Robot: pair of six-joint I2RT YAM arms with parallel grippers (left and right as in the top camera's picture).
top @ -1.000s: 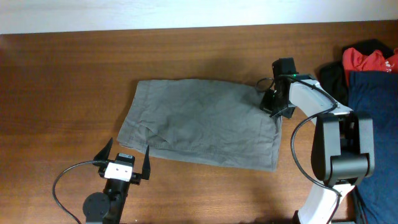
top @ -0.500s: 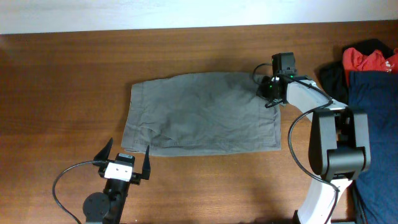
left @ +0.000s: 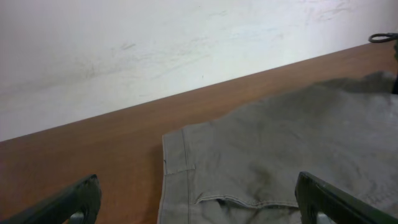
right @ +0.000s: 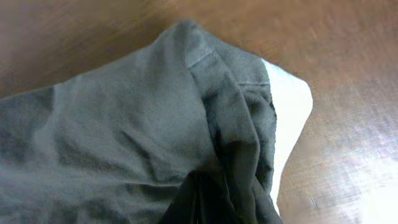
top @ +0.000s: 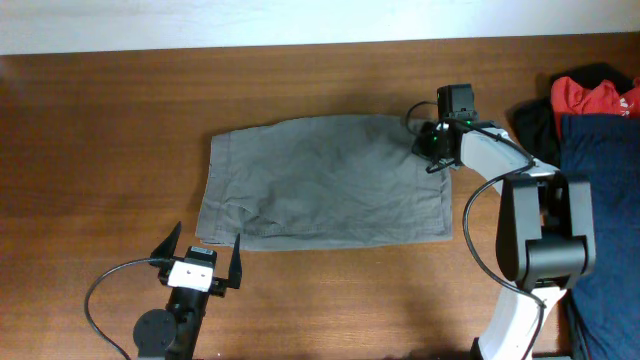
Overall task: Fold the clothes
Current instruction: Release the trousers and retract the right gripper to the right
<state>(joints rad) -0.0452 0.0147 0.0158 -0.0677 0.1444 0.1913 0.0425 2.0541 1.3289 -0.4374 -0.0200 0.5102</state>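
Here, the clothes [top: 325, 180] are lying spread across the table [top: 100, 120], a white patch [right: 289, 112] showing at the far right corner, which the right gripper [top: 432, 150] is pinching shut. The left gripper [top: 203, 250] is hovering, jaws wide apart, beside the near edge.

One desk [top: 100, 120], with one pair of grey-olive shorts [top: 325, 180] on it. Two robot arms [top: 540, 230], so two hands: the left hand [top: 204, 243] beside the shorts' near edge, the right hand [top: 432, 150] at their far corner. Past the shorts lie three more: one red garment [top: 590, 97], one navy blue garment [top: 605, 200], one black piece [top: 535, 125].
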